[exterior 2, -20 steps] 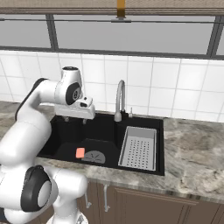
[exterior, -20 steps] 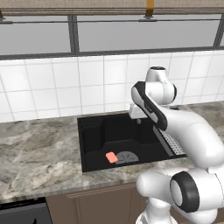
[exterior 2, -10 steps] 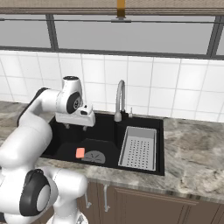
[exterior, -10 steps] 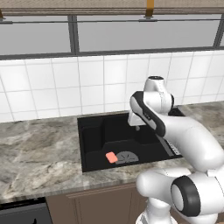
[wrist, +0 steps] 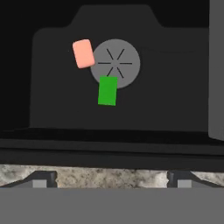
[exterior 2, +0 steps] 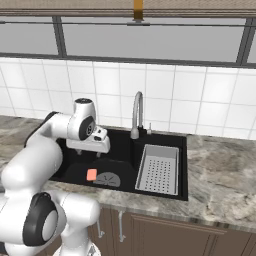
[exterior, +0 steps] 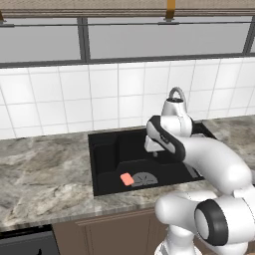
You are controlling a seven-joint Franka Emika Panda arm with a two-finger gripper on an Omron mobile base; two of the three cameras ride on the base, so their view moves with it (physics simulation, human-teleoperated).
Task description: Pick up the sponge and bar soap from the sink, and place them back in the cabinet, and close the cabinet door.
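Sponge and bar soap lie by the drain, upper centre of the sink; hand hovers released above, lining up a grasp.

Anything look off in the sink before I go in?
Nothing damaged or spilled. The sponge lies partly over the drain, and the bar soap sits slightly askew at the drain's edge. Both rest flat on the sink floor, apart.

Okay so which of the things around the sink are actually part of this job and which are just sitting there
Part of the job:
sponge, on the drain's edge
bar soap, beside the drain
sink, holding both

Just there:
faucet
perforated drain tray in the sink's right side
marbled counter
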